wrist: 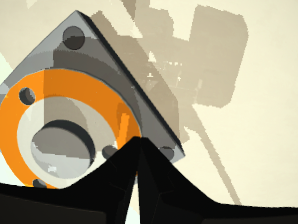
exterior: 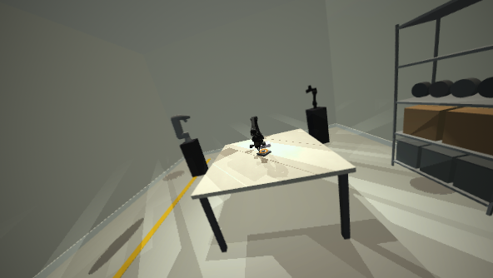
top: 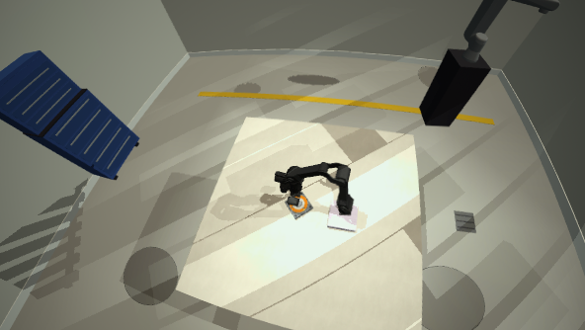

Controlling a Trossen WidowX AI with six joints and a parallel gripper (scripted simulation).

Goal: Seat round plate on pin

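The round plate [top: 305, 203] [exterior: 263, 151] [wrist: 60, 82] has an orange ring around a pale centre, with small dark holes. It sits around the grey post [wrist: 60, 145] on the square grey base [wrist: 95, 57]. A brighter orange strip [wrist: 123, 125] shows on its right side in the wrist view; I cannot tell whether it is the tab. I cannot make out the pin, nor tell whether the plate is tilted. My gripper [wrist: 139, 143] is shut with nothing between the fingers. Its tips overlap the plate's right edge in the wrist view; contact cannot be told. The fingers hide the plate's lower right part.
The base lies on the pale table [top: 257, 252] [exterior: 233, 179], beside the pinkish-white slab [top: 341, 226] under the arm's foot. The arm arches from there over the base's back side. Its shadow falls across the table and part of the plate.
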